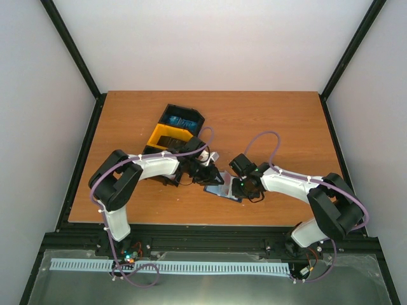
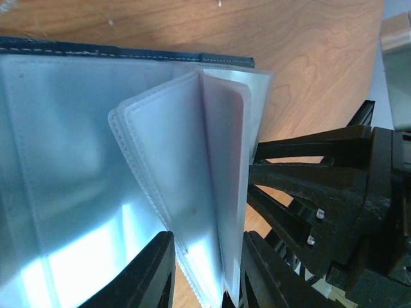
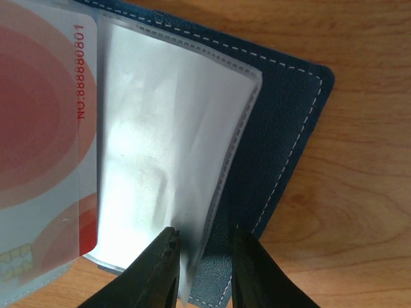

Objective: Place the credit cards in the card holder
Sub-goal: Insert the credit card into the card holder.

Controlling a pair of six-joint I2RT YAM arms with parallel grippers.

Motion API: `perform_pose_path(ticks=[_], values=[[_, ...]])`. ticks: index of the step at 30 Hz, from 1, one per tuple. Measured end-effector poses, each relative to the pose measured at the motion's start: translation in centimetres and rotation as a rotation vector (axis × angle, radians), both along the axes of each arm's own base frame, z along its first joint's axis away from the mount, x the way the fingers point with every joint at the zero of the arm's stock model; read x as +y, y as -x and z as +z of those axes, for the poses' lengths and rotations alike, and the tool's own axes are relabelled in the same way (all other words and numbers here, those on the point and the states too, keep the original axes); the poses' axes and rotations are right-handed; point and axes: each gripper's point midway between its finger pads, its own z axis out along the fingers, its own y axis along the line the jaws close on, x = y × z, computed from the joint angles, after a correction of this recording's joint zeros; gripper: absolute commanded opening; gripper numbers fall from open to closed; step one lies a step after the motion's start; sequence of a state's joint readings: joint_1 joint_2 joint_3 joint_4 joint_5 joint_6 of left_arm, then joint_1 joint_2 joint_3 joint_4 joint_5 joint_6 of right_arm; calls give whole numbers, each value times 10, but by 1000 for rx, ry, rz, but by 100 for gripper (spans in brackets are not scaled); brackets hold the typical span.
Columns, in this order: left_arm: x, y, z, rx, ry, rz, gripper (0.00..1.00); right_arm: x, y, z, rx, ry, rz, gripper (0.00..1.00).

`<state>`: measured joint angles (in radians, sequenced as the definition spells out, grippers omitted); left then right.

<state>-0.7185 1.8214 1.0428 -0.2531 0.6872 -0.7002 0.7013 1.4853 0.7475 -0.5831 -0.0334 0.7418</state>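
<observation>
I read this as early going. The holder (image 1: 222, 189) lies open near the 6 o'clock edge of the table (image 1: 280, 121), between my two arms. One white card (image 3: 38, 128) with a red circle is already inside a clear pocket, at 9 o'clock in the right wrist view. The sleeve (image 3: 173, 128) beside it, toward 3 o'clock, looks empty. The rest are not in yet: the blue cards (image 1: 181, 121) and what I take for a dark card (image 1: 168, 141) sit in the tray (image 1: 166, 112), at 10 o'clock from the holder.

My left gripper (image 2: 207, 256) sits at the holder's 10 o'clock. Its fingers stand part open around a loose fan of sleeves that does not fill the gap between them. My right gripper (image 3: 204, 244) sits at 3 o'clock. Its fingers stand a little apart across the holder's edge, with sleeve and navy cover between them, but I cannot tell whether they actually pinch. Neither gripper carries a card. One is in, then, and most of the fetching and sliding is left.
</observation>
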Motion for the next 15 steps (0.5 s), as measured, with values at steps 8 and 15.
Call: perform_pose_path(ticks=[8, 15], values=[[-4, 3, 1, 24, 29, -15, 21, 0, 0, 1, -4, -5, -5, 23], [-7, 2, 1, 24, 41, -18, 26, -1, 1, 1, -18, -15, -13, 23]])
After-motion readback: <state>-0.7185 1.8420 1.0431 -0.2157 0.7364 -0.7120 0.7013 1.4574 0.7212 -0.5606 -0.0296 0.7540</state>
